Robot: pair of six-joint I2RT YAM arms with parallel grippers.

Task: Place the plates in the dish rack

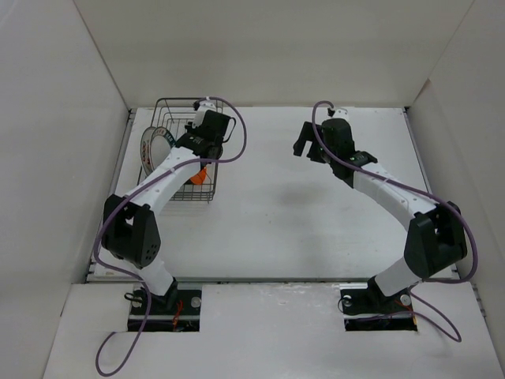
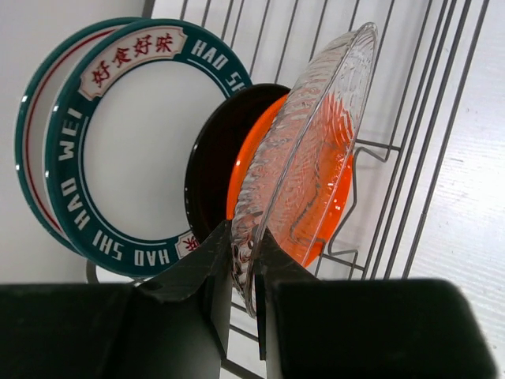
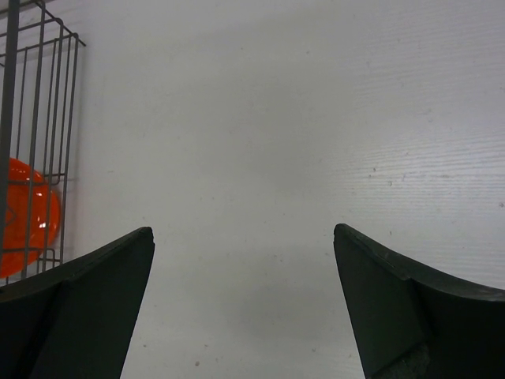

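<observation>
One clear plate [image 2: 312, 142] sits clamped in the left gripper [image 2: 243, 251].

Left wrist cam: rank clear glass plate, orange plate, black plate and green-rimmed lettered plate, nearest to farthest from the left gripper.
1. clear glass plate: pinched at its lower rim in the left gripper, rightmost.
2. orange plate: directly behind the glass one.
3. black plate: behind the orange, to its left.
4. green-rimmed lettered plate: farthest of the four, left side.

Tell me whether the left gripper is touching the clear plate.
Touching: the left wrist view shows the left gripper pinching the clear plate by its rim.
</observation>
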